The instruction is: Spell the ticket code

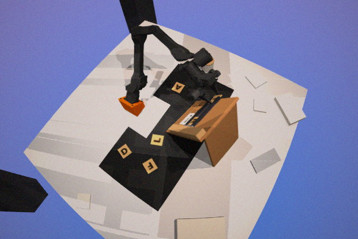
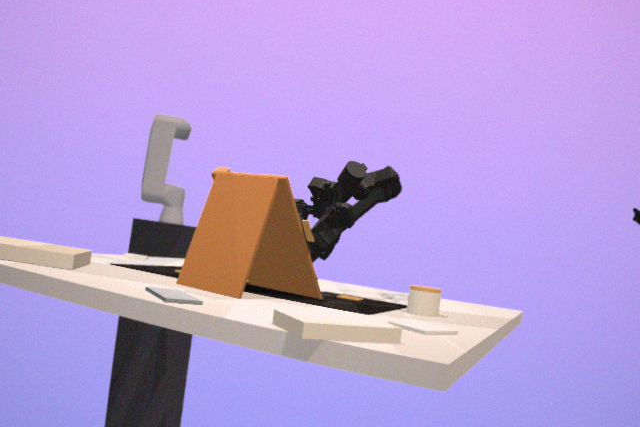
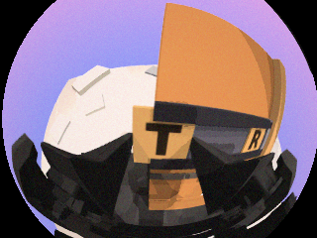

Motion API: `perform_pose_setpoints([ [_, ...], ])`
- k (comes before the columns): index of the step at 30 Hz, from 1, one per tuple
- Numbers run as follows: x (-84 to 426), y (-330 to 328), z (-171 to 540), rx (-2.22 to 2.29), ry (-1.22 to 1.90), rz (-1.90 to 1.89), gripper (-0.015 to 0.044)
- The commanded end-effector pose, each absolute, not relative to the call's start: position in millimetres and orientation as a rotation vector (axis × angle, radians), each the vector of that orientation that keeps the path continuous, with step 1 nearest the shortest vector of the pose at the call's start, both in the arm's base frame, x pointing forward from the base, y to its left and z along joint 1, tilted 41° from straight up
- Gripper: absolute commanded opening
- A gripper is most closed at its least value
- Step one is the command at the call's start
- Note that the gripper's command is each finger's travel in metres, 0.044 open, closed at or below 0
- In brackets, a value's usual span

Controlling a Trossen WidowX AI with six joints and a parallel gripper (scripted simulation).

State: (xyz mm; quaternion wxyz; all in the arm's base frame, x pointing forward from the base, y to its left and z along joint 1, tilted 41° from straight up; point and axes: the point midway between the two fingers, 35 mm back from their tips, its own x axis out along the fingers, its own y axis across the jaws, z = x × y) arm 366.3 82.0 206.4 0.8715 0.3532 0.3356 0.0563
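Note:
My gripper (image 3: 161, 139) is shut on the T tile (image 3: 144, 119) (image 2: 308, 231), held upright in the wrist view at the left, open end of the letter rail (image 3: 223, 117) (image 1: 202, 112). The tile's right part is behind the rail's dark upper lip; its left part sticks out. An R tile (image 3: 255, 140) (image 1: 193, 121) sits at the rail's far right end, with a gap between them. The rail is on the sloping orange board (image 1: 221, 135) (image 2: 232, 226). The white ticket (image 1: 187, 118) is unreadable. Loose tiles A (image 1: 178, 87), L (image 1: 156, 140), D (image 1: 124, 151) and one like F (image 1: 149, 165) lie face up.
A black mat (image 1: 144, 185) lies under the loose tiles. A cup (image 2: 423, 301) with an orange top stands near the arm. Pale slabs (image 2: 351, 330) (image 1: 199, 227) and a grey plate (image 1: 265, 160) (image 2: 173, 294) lie around the board. The arm's orange base (image 1: 132, 107) is beside the mat.

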Motion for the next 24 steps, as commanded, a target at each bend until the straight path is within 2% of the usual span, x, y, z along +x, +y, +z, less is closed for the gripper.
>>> perform_pose_setpoints([
  [1,365.2,80.8,203.0,0.733,0.706,0.122,0.0000],
  [24,364.7,73.2,198.0,0.733,0.706,0.121,0.0000],
])
